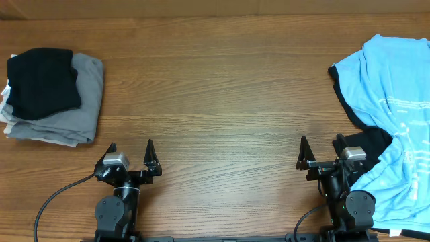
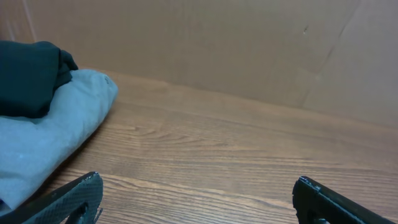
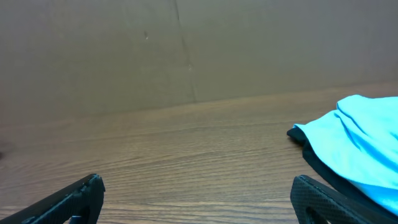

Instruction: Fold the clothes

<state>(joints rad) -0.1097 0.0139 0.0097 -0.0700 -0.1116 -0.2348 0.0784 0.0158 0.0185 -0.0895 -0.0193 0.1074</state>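
A sky-blue T-shirt (image 1: 396, 101) with small white print lies crumpled at the table's right edge, over a black garment (image 1: 366, 142); it also shows in the right wrist view (image 3: 360, 146). At the far left sits a folded stack: a black garment (image 1: 40, 82) on a grey one (image 1: 80, 107), also seen in the left wrist view (image 2: 25, 78). My left gripper (image 1: 131, 152) is open and empty near the front edge, apart from the stack. My right gripper (image 1: 321, 149) is open and empty, just left of the blue shirt.
The wooden table (image 1: 222, 94) stretches between the stack and the shirt pile. A brown cardboard wall (image 3: 186, 50) stands behind the table. Cables run from both grippers at the front edge.
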